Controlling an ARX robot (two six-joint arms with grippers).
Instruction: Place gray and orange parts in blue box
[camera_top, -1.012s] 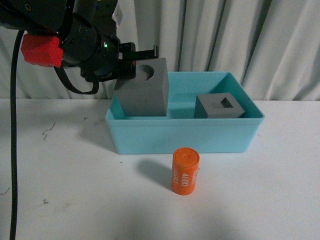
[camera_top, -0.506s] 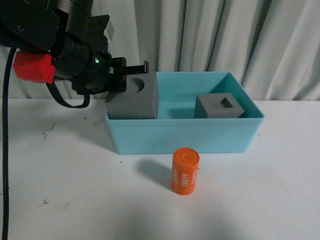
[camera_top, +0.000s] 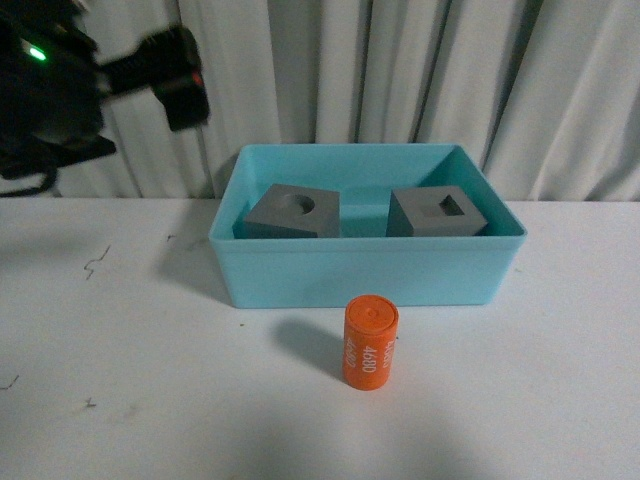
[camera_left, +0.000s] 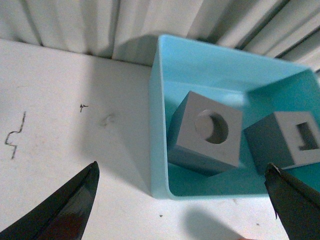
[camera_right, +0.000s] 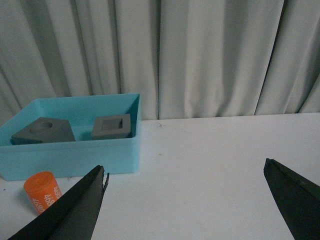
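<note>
1. The orange cylinder (camera_top: 371, 342) marked 4680 stands upright on the white table (camera_top: 140, 400), its long axis vertical. It is just in front of the blue box's (camera_top: 365, 275) front wall, near the middle, and is the one part not yet inside.
2. The right gripper (camera_right: 185, 167) is held high over the table with its fingers spread wide and nothing between them. It is well apart from the cylinder, which lies ahead of it and off toward the box side. I judge this the arm with the clearer line to it, closing across the upright sides.
3. Inside the box, the gray cube with the round recess (camera_top: 292, 212) rests at the left end and the gray cube with the square recess (camera_top: 440, 212) at the right end. Both have their recesses upward, with a gap between them.
4. The left gripper (camera_left: 182, 169) is released and empty, with its jaws far apart, raised off to the left of the box. It looks down on both cubes.
5. The left arm (camera_top: 60, 90) shows blurred against the curtain (camera_top: 450, 70), up and to the left of the box.
</note>
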